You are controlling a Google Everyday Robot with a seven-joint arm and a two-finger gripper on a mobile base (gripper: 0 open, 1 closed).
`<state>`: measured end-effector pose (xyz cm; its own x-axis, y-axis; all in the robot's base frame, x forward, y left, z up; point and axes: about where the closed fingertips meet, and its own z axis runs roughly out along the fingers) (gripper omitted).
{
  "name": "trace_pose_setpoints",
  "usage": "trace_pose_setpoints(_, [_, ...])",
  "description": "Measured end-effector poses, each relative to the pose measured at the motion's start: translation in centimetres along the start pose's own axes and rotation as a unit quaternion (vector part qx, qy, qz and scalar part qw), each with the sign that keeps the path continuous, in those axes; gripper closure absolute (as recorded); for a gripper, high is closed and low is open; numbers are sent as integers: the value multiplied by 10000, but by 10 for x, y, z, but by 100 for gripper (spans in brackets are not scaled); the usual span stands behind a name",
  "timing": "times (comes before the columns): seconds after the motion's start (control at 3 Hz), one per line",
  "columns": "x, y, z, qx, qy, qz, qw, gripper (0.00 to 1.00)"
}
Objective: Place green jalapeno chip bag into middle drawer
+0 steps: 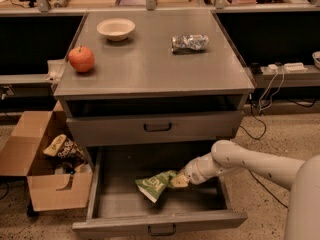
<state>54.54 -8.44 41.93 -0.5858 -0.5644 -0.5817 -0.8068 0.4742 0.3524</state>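
Observation:
The green jalapeno chip bag (155, 185) hangs tilted just above the floor of the open middle drawer (200, 203), near its centre. My gripper (178, 180) reaches in from the right on a white arm and is opening at the bag's right end. The drawer is pulled out wide, with its dark loop handle (161, 230) at the front.
Another grey drawer (158, 127) above is closed. On the cabinet top sit a white bowl (116, 29), a red apple (81, 59) and a silvery foil packet (189, 42). A cardboard box (47, 191) with a brown-and-white snack bag (64, 148) stands at the left.

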Motion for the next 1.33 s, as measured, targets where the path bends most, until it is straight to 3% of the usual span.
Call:
trace_pose_setpoints(1.0, [-5,-2,-3,12,-109,31,9999,13])
trace_pose_setpoints(1.33, [-19,-6,-27,97,-421,-89,9990,0])
